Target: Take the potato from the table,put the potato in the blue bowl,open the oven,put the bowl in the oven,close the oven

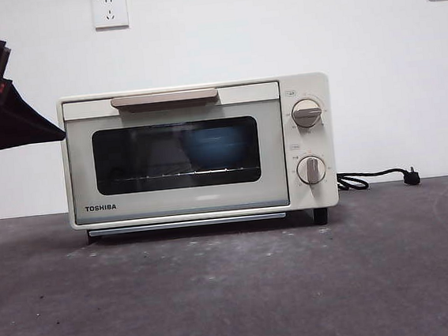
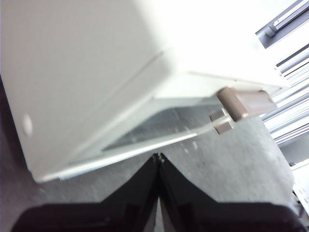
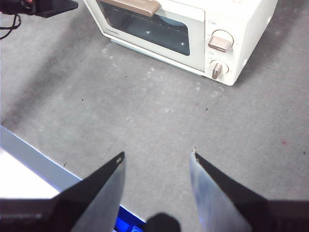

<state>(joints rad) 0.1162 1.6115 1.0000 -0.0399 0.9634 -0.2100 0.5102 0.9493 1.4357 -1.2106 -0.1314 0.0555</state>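
The cream-white oven (image 1: pixel 198 150) stands on the table (image 1: pixel 235 286) with its dark glass door shut. Through the glass, the blue bowl (image 1: pixel 212 147) rests on the wire rack. I cannot make out the potato. My left gripper (image 1: pixel 54 135) hangs shut and empty just left of the oven's upper left corner; its wrist view shows the oven's side (image 2: pixel 87 72) and the beige bar handle (image 2: pixel 244 102) close up, with the left gripper's tips (image 2: pixel 158 156) pressed together. My right gripper (image 3: pixel 157 162) is open and empty, well back over the bare table (image 3: pixel 159 111), facing the oven (image 3: pixel 193 29).
A black power cord and plug (image 1: pixel 380 177) lie on the table right of the oven. Two wall sockets (image 1: pixel 110 10) sit on the white wall behind. A pale blue-edged table border (image 3: pixel 34 164) runs close to the right gripper.
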